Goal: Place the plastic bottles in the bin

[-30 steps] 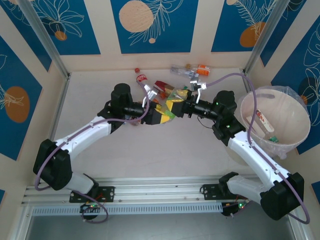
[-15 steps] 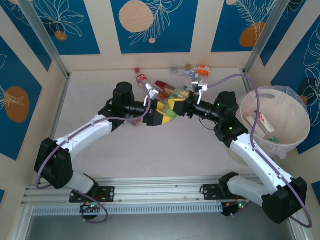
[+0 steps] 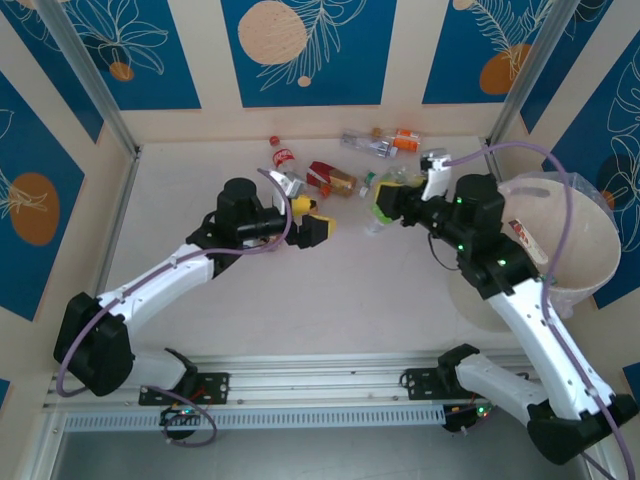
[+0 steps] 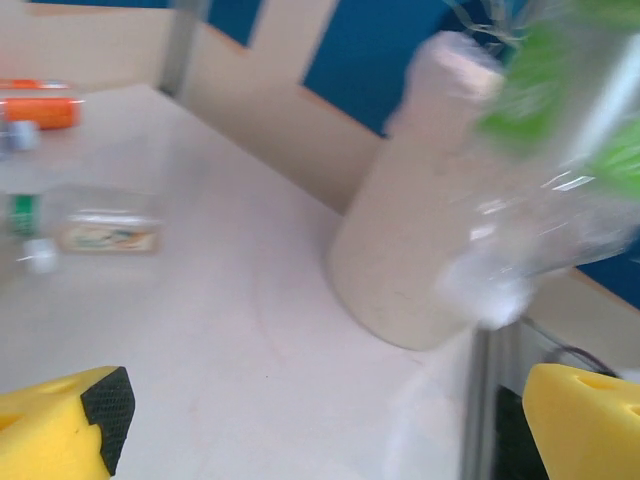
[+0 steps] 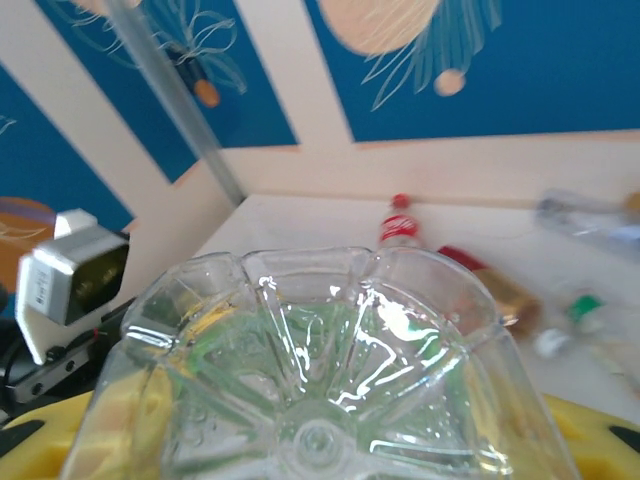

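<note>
The left pincer (image 3: 312, 218) let go and stands wide apart. The right pincer (image 3: 384, 203) now squeezes the bottle (image 5: 320, 380) alone (the bin (image 3: 585, 255) comes next).

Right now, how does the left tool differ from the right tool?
The left tool stands wide open and empty; the right tool is closed on a clear bottle with a green label. The left tool lies farther from the bin; the right tool is nearer it. Both have yellow pads.
</note>
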Tool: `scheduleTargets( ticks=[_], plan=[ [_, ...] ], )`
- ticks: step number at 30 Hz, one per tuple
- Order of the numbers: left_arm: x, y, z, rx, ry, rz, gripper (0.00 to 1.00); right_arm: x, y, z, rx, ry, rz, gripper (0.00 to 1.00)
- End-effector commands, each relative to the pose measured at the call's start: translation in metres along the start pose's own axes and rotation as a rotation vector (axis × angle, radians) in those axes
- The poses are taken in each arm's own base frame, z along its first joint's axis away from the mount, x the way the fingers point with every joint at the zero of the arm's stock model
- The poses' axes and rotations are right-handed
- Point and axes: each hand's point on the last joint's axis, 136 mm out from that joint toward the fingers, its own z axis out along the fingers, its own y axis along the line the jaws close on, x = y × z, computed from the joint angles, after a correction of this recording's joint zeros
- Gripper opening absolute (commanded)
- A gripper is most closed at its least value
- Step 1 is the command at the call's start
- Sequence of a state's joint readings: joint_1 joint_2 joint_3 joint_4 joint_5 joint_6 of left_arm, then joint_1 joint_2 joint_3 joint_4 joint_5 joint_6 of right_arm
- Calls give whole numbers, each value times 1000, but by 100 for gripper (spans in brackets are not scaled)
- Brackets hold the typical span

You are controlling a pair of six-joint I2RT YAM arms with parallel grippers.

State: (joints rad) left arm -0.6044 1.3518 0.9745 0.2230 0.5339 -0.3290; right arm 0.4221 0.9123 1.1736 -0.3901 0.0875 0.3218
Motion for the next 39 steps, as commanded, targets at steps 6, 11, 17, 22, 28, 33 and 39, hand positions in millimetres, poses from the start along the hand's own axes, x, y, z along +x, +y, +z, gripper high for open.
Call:
scheduleTargets(
  ticks=[6,11,17,22,28,33,39],
  plan=[
    [-2,52,-10,-301,-69,24,100,-37,-35,-84,328,-45,-163,42],
    [2,64,-15,-370,-82,21,100,-53,-63,-117,540,-106,-228,41],
    [4,67,-19,-395,-83,23,100,-74,-105,-143,818,-167,-278,40],
    [5,70,-20,-406,-86,19,100,-80,-121,-157,855,-230,-170,40],
    [7,79,-23,-457,-86,9,100,-61,-183,-208,1244,-159,-77,41],
    [5,96,-33,-562,-101,3,100,-24,-209,-220,1316,-23,121,44],
    [2,103,-38,-600,-111,1,100,9,-219,-225,1387,144,247,45]
  ],
)
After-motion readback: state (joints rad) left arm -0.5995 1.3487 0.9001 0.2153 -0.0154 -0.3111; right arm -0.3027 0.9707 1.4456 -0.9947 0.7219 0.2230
